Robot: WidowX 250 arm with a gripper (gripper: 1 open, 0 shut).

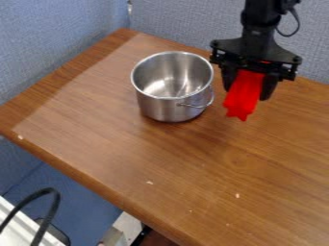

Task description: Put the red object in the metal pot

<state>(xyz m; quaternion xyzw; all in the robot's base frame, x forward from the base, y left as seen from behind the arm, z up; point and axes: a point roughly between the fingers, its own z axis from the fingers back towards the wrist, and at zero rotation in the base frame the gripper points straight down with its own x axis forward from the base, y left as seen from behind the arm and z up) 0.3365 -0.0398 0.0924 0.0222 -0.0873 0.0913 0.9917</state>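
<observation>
The black hand (253, 77) points straight down over the wooden counter (141, 144), with its two fingers (221, 69) closed on the upper part of the red object (241, 94). The block hangs upright between them, its top hidden inside the grip and its lower end sticking out below the fingertips, clear of the counter surface. It tilts very slightly, its bottom end leaning toward the pot side.

The metal pot (174, 86) stands upright on the counter just to the left of the hand in the picture, near but not touching the red object. Its mouth faces up and the inside is shiny and bare. A thin wire handle sticks out below the rim on the side nearest the hand.

The arm (266, 19) rises from the hand toward the top edge of the view. Behind the counter is a blue-grey wall (193, 24). At the lower left corner, below the counter edge, a black cable (38, 216) loops across a pale surface.
</observation>
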